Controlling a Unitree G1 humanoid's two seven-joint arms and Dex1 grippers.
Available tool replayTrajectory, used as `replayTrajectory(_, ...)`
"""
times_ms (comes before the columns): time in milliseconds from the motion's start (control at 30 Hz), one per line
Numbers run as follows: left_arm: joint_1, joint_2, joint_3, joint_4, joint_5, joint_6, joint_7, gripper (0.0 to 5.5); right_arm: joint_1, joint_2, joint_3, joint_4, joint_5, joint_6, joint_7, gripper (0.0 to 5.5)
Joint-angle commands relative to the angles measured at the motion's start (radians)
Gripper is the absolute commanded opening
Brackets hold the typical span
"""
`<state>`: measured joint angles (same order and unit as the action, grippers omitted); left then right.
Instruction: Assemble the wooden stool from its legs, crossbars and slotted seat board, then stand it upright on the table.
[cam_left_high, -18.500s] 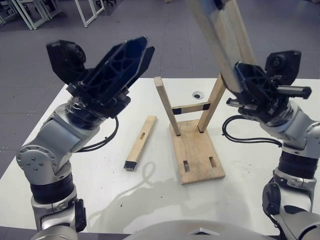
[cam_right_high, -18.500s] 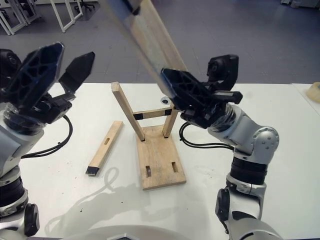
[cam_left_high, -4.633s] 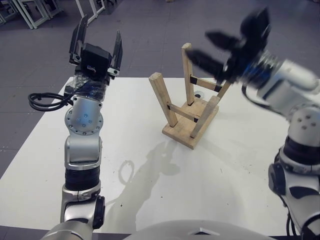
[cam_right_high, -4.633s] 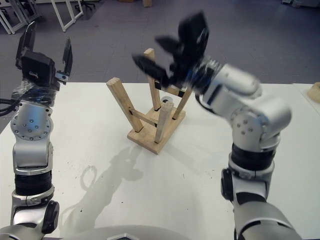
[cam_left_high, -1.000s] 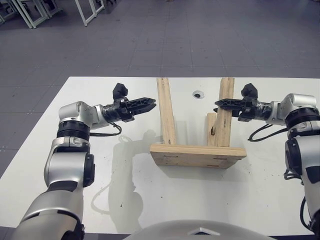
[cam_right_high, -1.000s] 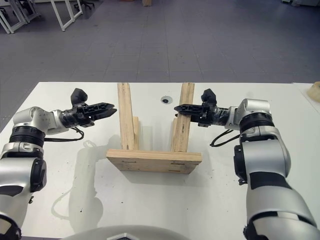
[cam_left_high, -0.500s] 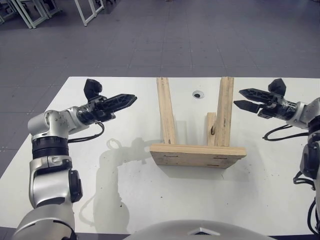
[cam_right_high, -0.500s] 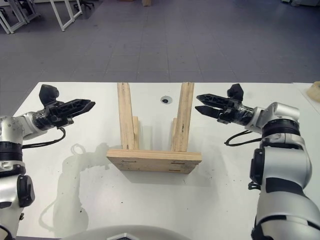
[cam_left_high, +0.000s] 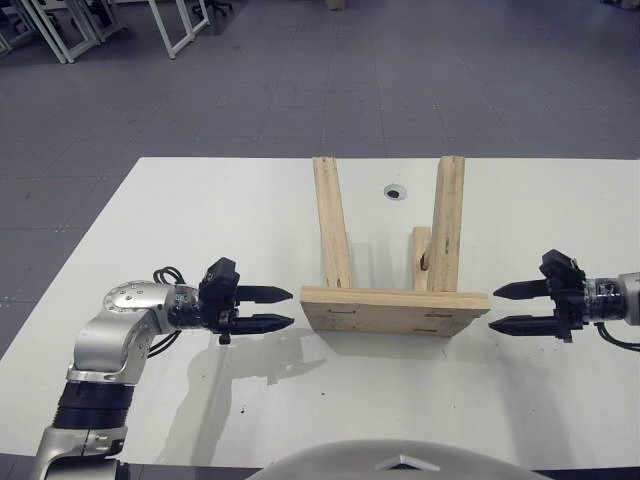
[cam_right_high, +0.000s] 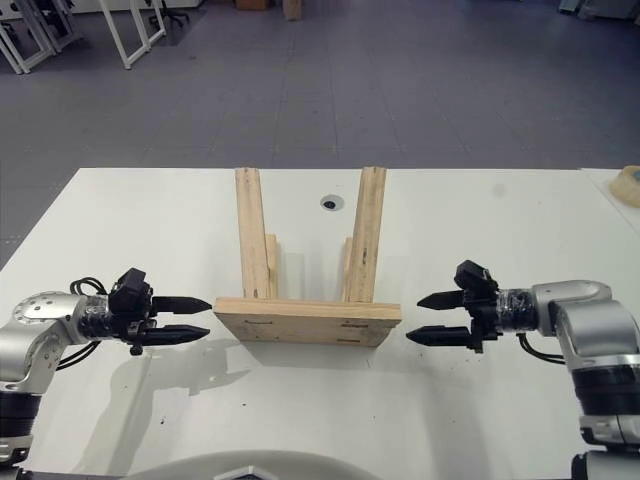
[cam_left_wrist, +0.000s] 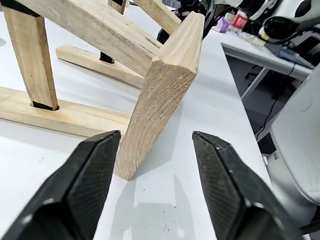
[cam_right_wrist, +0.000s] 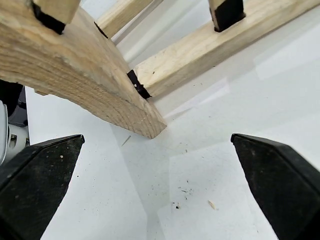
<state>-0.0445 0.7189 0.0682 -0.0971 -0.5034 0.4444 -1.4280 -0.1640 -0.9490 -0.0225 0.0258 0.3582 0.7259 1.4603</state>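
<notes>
- Pointing at the seat board's (cam_left_high: 395, 310) left end, the left gripper (cam_left_high: 292, 307) sits low over the white table (cam_left_high: 200, 200). Its two black fingers are spread apart and grasp nothing. The tips stop just short of the wood.
- One wooden stool (cam_right_high: 305, 322) lies on its side in the middle of the table. The seat board stands on its long edge, nearest the robot, and the legs run away from it.
- Four legs can be counted. Two are raised: the left upper leg (cam_left_high: 332, 225) and the right upper leg (cam_left_high: 447, 220) both rise from the seat board's top edge. Two lie beneath them on the table, and the lower right leg (cam_left_high: 422, 255) peeks out beside the right upper one.
- At least two short crossbars join upper legs to lower ones. One crossbar (cam_left_wrist: 31, 65) has black marking at its ends.
- One small round hole (cam_left_high: 396, 190) shows in the table beyond the seat board, between the two upper legs.
- Just off the seat board's right end is the right gripper (cam_left_high: 493, 310). Its fingers are likewise parted and grip nothing, with the tips near the wood but apart from it.
- Far past the seat board's right end, off the table, small coloured containers (cam_left_wrist: 240, 21) stand on another surface. Their print is too small to read.
</notes>
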Motion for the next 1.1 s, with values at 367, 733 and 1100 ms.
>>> replayTrajectory(367, -0.077, -0.079, -0.158, 0.104, 0.146, -0.177, 0.130, 3.18, 0.013, 0.057, 0.084, -0.166, 0.033, -0.089, -0.107, 4.42)
replayTrajectory(733, -0.102, -0.091, -0.201, 0.121, 0.080, -0.112, 0.069, 1.68, -0.012, 0.090, 0.109, -0.099, 0.070, -0.096, -0.116, 2.20)
replayTrajectory(1100, -0.306, -0.007, 0.102, -0.041, -0.553, 0.469, 0.109, 1.39, -0.227, 0.133, -0.178, -0.106, 0.649, 0.453, -0.101, 1.58)
